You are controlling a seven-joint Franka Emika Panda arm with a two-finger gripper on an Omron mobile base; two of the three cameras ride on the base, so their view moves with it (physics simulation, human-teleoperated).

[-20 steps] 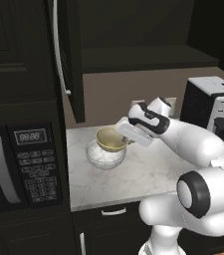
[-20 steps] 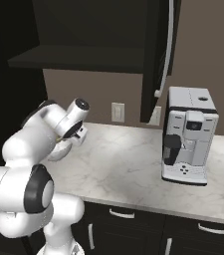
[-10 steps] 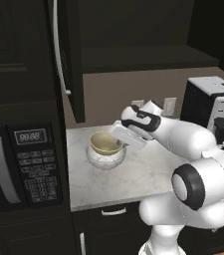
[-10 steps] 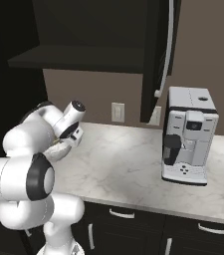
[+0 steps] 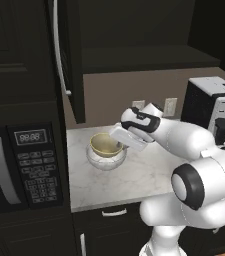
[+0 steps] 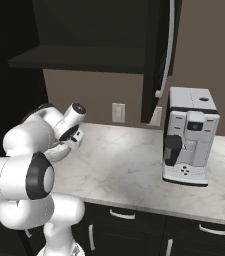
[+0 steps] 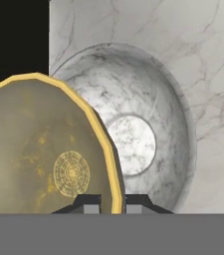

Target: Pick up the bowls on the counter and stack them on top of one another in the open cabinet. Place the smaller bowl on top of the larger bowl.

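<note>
The smaller yellow-tan bowl [image 5: 105,144] hangs tilted just over the larger speckled bowl [image 5: 106,160], which stands on the white marble counter [image 5: 134,180] near its left end. My gripper [image 5: 118,142] is shut on the smaller bowl's right rim. In the hand view the smaller bowl [image 7: 44,154] covers the left of the larger bowl [image 7: 148,124], and its yellow rim sits between my fingertips [image 7: 87,203]. The cabinet shelf [image 5: 149,57] is above, its door [image 5: 69,60] swung open at the left.
A black microwave [image 5: 19,165] stands left of the counter, close to the bowls. A coffee machine [image 5: 214,107] stands at the right. Wall outlets [image 6: 118,112] are on the backsplash. Dark drawers [image 6: 124,220] lie under the counter.
My hand has shifted a little to the left over the bowls. The smaller bowl stays in my grip above the larger one, slightly lower than a second ago.
</note>
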